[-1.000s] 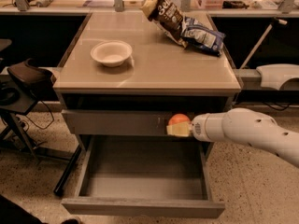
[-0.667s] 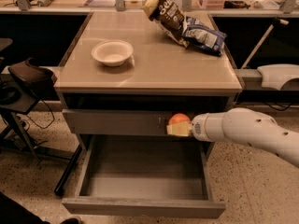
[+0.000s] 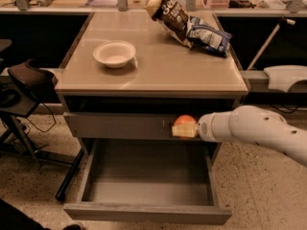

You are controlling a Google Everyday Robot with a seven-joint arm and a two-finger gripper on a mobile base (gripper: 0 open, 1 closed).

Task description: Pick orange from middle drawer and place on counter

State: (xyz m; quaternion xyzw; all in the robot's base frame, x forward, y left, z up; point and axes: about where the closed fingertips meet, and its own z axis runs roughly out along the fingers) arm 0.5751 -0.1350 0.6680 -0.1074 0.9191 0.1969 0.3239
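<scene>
We saw the gripper (image 3: 184, 130) at the right side of the cabinet, in front of the closed upper drawer front (image 3: 120, 125) and above the open drawer (image 3: 144, 213). Jaws were closed on the orange (image 3: 185, 120), pale fingers under and around it, with the fruit's top showing above them. The orange was off the drawer floor, level with the upper front, below the counter (image 3: 168, 71) edge and not on it. The white arm (image 3: 259, 131) came in from the right, roughly horizontal. The drawer was pulled well out, with its grey floor bare. On the counter there was a white bowl (image 3: 114, 54) at left, upright. A dark bag (image 3: 170, 13) and a blue bag (image 3: 208, 36) lay at the back right, touching each other. The bowl was well apart from the bags. A speckled floor (image 3: 268, 195) lay around the cabinet.
</scene>
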